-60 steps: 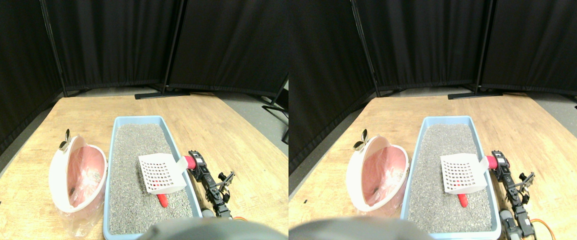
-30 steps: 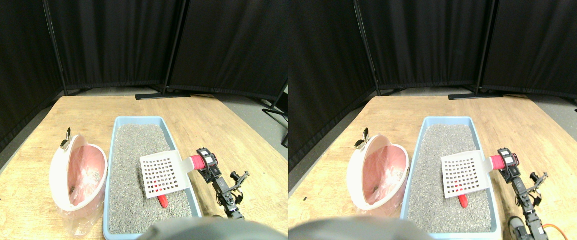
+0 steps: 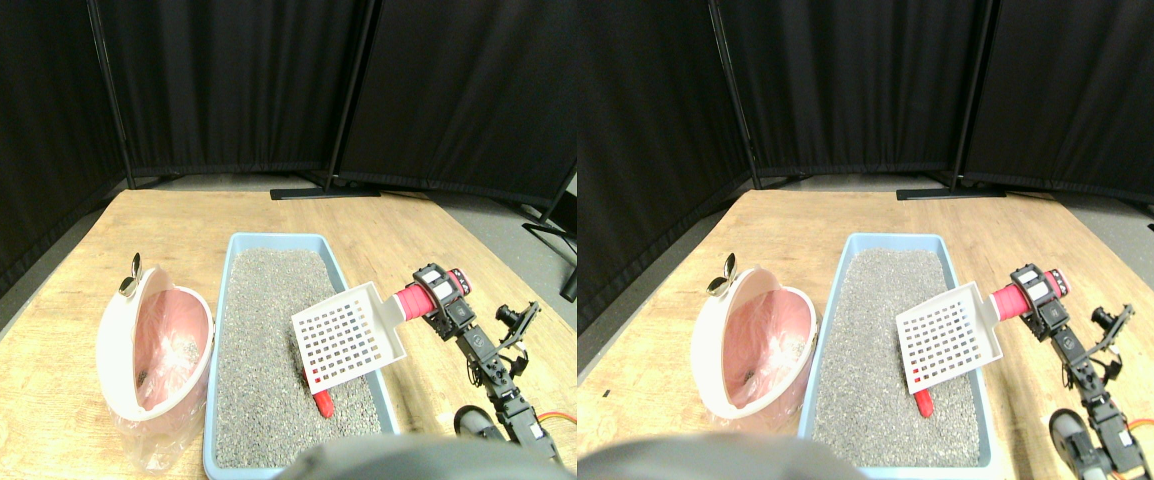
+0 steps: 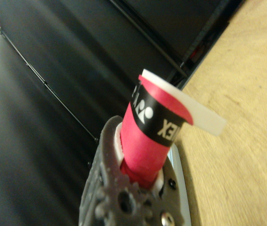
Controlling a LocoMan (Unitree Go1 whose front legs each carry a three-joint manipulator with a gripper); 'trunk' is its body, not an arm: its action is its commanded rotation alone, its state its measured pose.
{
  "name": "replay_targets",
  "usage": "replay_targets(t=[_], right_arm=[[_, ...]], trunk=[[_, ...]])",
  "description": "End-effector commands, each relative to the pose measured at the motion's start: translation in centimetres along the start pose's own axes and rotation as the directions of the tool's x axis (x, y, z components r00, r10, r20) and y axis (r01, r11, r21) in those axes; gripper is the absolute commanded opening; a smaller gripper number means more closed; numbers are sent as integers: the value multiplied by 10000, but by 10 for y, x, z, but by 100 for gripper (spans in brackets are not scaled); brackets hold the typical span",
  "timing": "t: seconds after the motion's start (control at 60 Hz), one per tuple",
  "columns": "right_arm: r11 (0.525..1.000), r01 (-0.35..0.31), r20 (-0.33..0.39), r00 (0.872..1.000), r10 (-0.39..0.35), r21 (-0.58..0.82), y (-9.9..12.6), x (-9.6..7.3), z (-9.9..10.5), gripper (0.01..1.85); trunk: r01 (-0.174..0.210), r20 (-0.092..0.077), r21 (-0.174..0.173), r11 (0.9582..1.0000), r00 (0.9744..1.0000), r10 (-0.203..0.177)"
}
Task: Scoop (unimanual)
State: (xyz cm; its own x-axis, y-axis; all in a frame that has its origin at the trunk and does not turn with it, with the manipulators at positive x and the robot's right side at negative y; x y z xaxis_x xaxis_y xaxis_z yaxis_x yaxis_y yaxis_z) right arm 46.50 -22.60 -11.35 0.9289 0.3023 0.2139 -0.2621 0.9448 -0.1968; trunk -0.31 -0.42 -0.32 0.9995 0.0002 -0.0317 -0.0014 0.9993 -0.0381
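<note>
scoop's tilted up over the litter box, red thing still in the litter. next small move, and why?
Probably raise the handle and tilt the white slotted scoop more steeply so its front edge digs in just beside the red object. That object lies on the litter in the blue litter box, outside the scoop; the pink bin waits alongside.

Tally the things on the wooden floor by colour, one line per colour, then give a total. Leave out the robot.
White: 1, the slotted scoop with its red-wrapped handle
Blue: 1, the litter tray filled with grey litter
Pink and white: 1, the bin with a plastic liner
Red: 1, the small object lying on the litter
Total: 4
</note>
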Motion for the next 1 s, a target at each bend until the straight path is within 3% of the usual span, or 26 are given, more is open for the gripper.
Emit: replay_targets(t=[0.017, 0.533, 0.683, 0.867, 1.0], right_arm=[[9998, 146, 683, 9976, -137, -128, -2, 1, 15, 5], [9790, -419, 424, 9978, 513, -1997, -14, 8, 50, 5], [9551, -555, 122, 9980, 617, -2912, -14, 12, 58, 5], [9167, -1208, -151, 9921, 1245, -3809, -14, 16, 62, 5], [8974, -1293, -435, 9915, 1224, -4219, -13, 19, 66, 5]], trunk=[[-138, -104, -218, 9997, 9999, 136], [13, 60, -466, 9989, 10000, -10], [45, 55, -513, 9987, 10000, -42], [83, 36, -637, 9979, 10000, -81], [72, 9, -705, 9975, 10000, -71]])
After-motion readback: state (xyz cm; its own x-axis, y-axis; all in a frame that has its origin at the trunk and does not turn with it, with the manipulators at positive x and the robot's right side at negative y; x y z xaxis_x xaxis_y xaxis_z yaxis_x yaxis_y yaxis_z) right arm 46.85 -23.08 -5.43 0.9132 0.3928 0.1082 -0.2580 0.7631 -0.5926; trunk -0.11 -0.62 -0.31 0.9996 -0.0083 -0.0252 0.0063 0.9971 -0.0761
